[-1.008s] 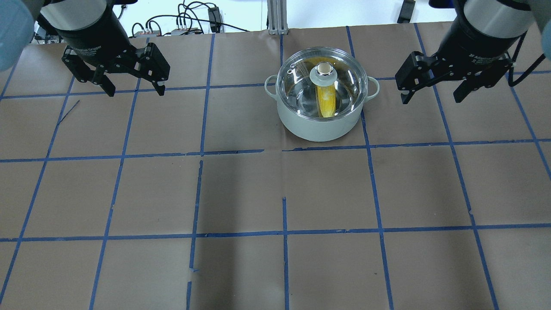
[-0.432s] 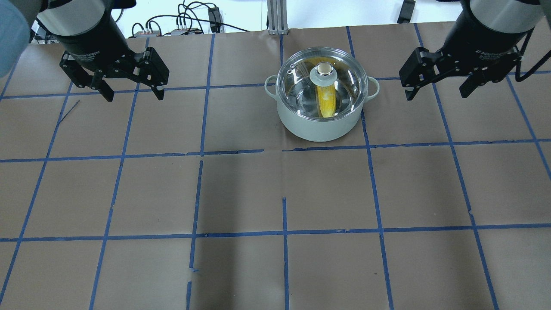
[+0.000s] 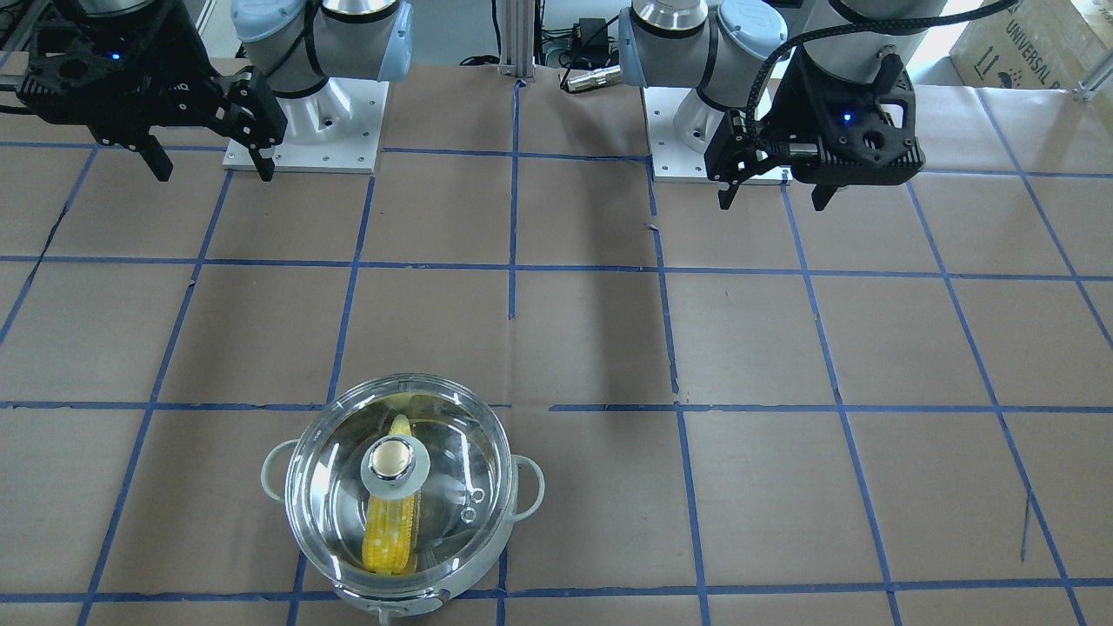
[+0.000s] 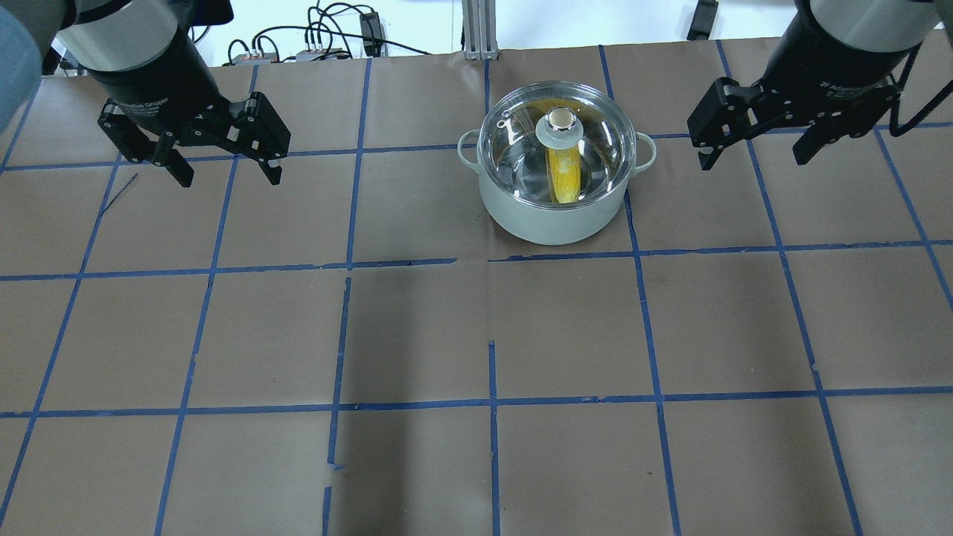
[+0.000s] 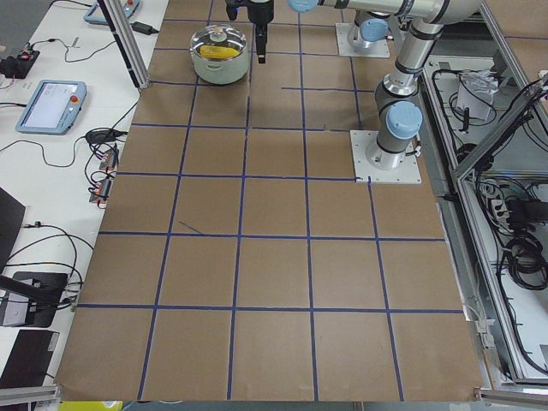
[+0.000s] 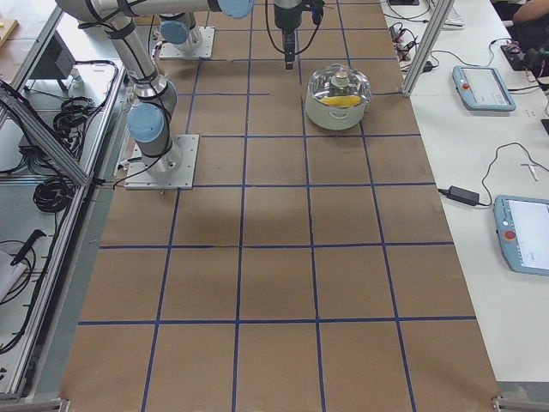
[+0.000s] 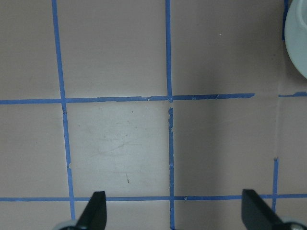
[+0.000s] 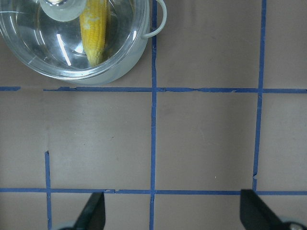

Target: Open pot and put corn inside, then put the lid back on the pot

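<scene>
The pale green pot [image 4: 551,216] stands at the far middle of the table, with the clear glass lid [image 4: 588,130] seated on it. The yellow corn [image 4: 564,175] lies inside, seen through the glass. The pot [image 3: 348,591], lid [image 3: 452,461] and corn [image 3: 389,530] also show in the front view, and in the right wrist view the pot [image 8: 129,57] and corn [image 8: 93,28] show. My left gripper [image 4: 227,171] is open and empty, far left of the pot. My right gripper [image 4: 756,156] is open and empty, right of the pot.
Brown paper with blue tape grid lines covers the table [image 4: 491,335]. Cables and an aluminium post [image 4: 476,30] sit behind the far edge. The two arm bases [image 3: 304,130] stand at the robot side. Tablets and cables lie on side benches [image 6: 480,86].
Both grippers have drifted slightly, the left a little towards me and the right a little up. The pot, lid and corn have not moved.
</scene>
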Controlling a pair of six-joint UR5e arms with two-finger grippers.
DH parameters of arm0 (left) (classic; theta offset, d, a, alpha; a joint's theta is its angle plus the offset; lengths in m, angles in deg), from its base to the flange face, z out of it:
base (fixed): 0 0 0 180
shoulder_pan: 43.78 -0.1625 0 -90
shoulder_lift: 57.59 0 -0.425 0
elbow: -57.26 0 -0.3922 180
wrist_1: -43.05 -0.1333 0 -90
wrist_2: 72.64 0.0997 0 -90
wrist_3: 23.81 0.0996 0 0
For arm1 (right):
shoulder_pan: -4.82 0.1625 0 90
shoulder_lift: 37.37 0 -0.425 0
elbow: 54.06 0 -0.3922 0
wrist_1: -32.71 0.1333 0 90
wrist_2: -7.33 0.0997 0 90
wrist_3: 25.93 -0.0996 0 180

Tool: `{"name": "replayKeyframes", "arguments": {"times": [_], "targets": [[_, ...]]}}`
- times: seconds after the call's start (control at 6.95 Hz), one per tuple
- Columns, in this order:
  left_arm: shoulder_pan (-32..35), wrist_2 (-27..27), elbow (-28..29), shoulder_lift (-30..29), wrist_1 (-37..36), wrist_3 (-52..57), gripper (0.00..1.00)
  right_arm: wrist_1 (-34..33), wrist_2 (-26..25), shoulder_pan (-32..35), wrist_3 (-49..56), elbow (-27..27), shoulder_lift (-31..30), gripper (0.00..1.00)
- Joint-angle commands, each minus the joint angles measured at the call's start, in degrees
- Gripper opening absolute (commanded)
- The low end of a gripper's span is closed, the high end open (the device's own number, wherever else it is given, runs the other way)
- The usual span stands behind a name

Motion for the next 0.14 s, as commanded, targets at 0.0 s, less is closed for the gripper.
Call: {"name": "replayKeyframes", "arguments": {"times": [0.0], "targets": [[0.0, -0.06, -0.02, 0.11, 0.5, 0.0, 1.0, -0.03, -0.7, 0.03, 0.07, 0.0, -0.03, 0.99]]}}
